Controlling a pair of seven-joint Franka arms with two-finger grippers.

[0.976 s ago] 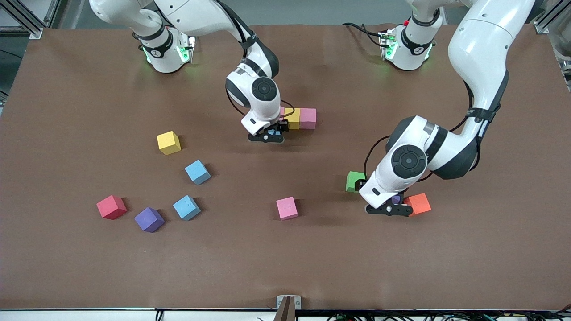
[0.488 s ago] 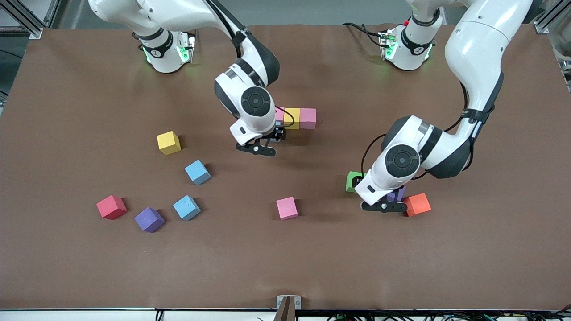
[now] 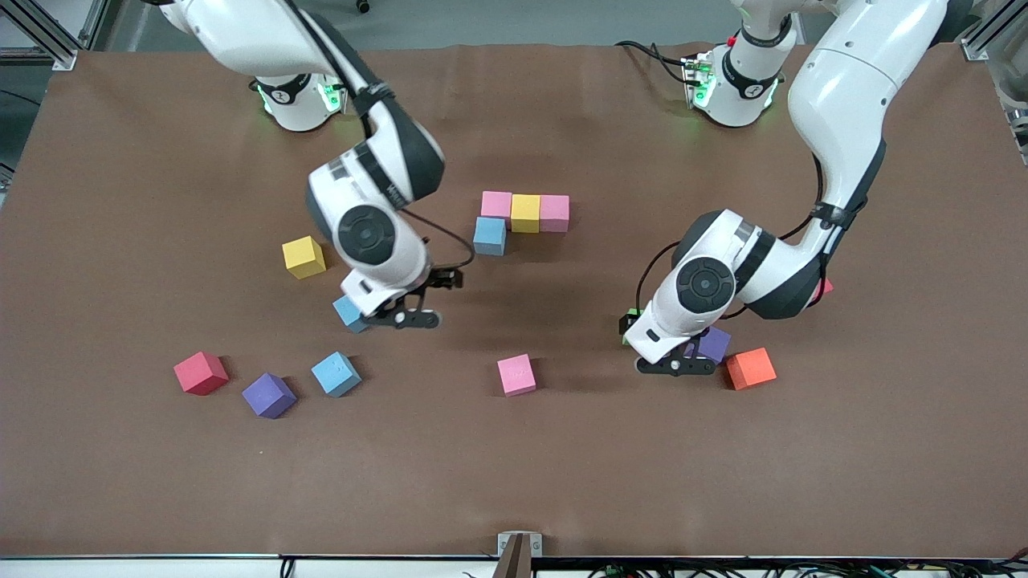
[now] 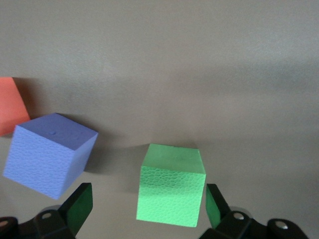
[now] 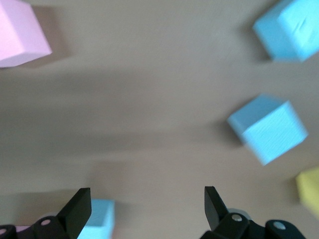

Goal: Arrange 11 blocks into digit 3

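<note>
Counter [image 3: 120, 482] brown, blocks scattered. Right pincer [image 3: 407, 319] hung released, empty, over bare counter beside loose light blue block [image 3: 348, 314]. Left pincer [image 4: 148, 211] released, fingers either side of green block [image 4: 171, 184], not touching; purple block [image 4: 49, 154] just beside, orange block [image 3: 750, 368] near. Digit 3 begun: pink-yellow-pink row [image 3: 525, 213], light blue placed block [image 3: 489, 236] touching its pink end, nearer front camera.

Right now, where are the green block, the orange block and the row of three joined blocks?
green block [image 4: 172, 186], left wrist view, on its textured side face.
orange block [image 3: 751, 368], front view, on its top face.
row of three blocks [image 3: 525, 212], front view, on the yellow middle block.
</note>
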